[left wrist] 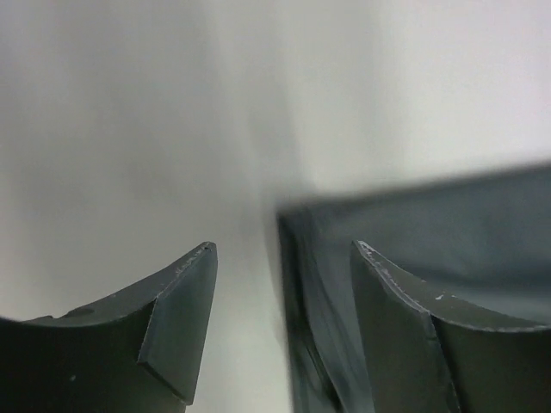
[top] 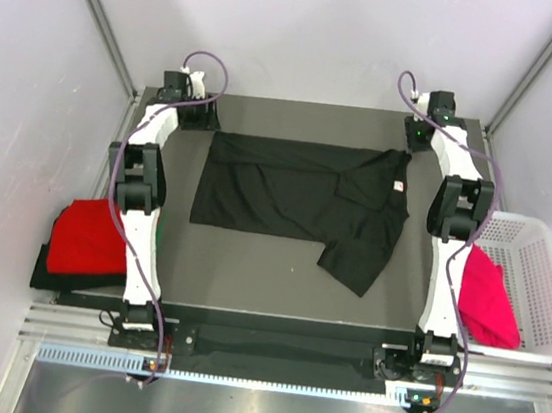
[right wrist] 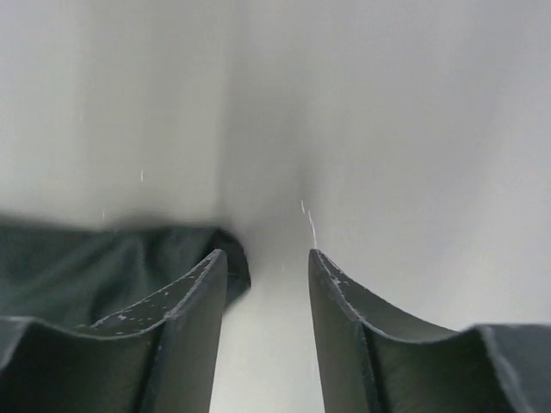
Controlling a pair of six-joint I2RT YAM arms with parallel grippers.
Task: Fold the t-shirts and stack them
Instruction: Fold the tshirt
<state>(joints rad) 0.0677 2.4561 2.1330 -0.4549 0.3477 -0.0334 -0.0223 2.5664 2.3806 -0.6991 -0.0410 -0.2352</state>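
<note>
Basket (top: 538, 289) (pink shirt (top: 486, 298) inside) at right

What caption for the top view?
Black t-shirt partly folded on table; red t-shirt at left edge, magenta t-shirt in white basket at right.

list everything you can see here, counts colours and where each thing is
black t-shirt: 1, black with a small white neck label, spread partly folded on the middle of the table
red t-shirt: 1, red, on the table's left edge, on something dark
magenta-pink t-shirt: 1, magenta-pink, in the basket
basket: 1, white mesh, right of the table
table: 1, dark grey, centre
left gripper: 1, dark fingers, open, far left corner
right gripper: 1, dark fingers, open, far right corner
</note>
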